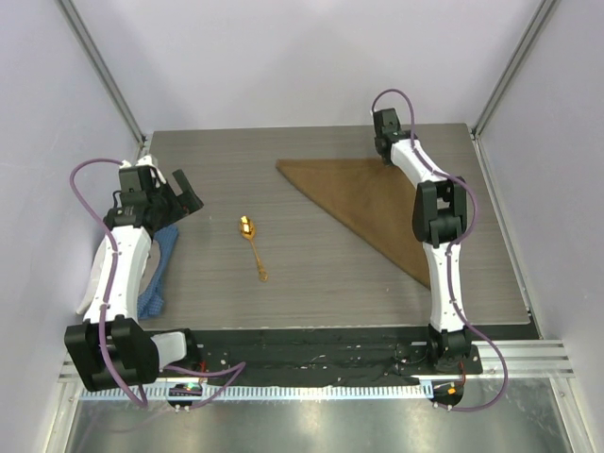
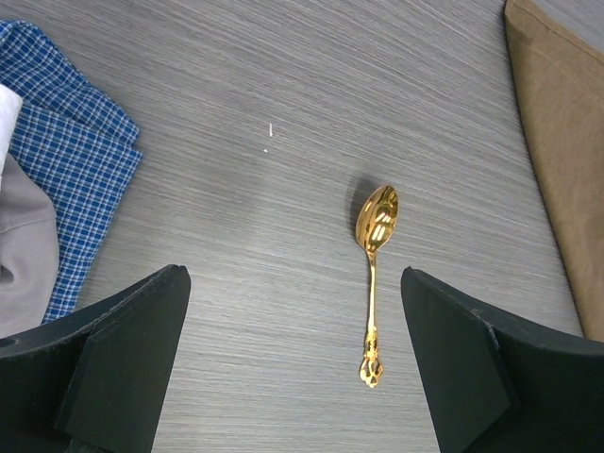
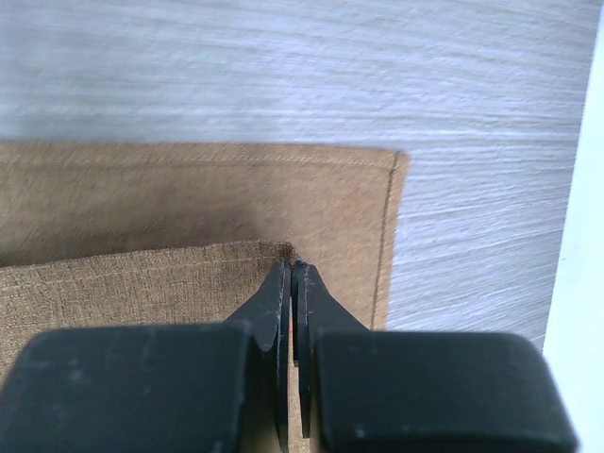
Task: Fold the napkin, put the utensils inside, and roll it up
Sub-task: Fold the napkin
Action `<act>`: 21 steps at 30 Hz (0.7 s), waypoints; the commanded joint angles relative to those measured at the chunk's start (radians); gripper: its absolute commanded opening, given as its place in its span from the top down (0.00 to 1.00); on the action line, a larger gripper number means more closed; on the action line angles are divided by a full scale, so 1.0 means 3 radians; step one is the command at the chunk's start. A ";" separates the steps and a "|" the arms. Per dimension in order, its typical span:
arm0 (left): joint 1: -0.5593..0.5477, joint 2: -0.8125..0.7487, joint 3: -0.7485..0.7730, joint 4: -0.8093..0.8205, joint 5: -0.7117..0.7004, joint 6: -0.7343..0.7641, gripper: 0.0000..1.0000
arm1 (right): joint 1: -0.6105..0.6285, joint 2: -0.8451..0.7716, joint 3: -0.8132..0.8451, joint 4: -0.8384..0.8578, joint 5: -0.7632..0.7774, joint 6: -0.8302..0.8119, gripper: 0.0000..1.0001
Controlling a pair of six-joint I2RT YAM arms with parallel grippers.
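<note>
The tan-brown napkin [image 1: 368,198] lies folded into a triangle on the right half of the table. My right gripper [image 1: 385,156] is at its far right corner. In the right wrist view the gripper [image 3: 292,269] is shut on the corner of the napkin's upper layer [image 3: 142,278], which lies just inside the lower layer's corner. The gold spoon [image 1: 250,241] lies on bare table left of the napkin, bowl away from me. My left gripper [image 1: 184,193] is open and empty above the table, left of the spoon. In the left wrist view the spoon [image 2: 374,274] sits between the spread fingers, nearer the right one [image 2: 472,368].
A blue checked cloth [image 1: 160,264] lies at the left edge under the left arm; it also shows in the left wrist view [image 2: 75,151] under a pale cloth [image 2: 24,236]. The napkin's edge [image 2: 557,142] is at the right of that view. Frame posts stand at the back corners.
</note>
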 commanded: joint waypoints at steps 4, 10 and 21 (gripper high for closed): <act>0.0016 0.0009 0.0030 0.0067 -0.0039 0.0047 0.00 | -0.0093 0.0134 0.0297 0.0042 0.0126 -0.0100 0.99; 0.0016 0.0009 0.0035 0.0067 -0.0044 0.0052 0.00 | -0.0185 0.0165 0.0384 0.0042 0.0121 -0.0038 0.99; 0.0016 0.0025 0.0040 0.0057 -0.0049 0.0062 0.00 | -0.0236 0.0231 0.0523 0.0047 0.0192 -0.0079 0.99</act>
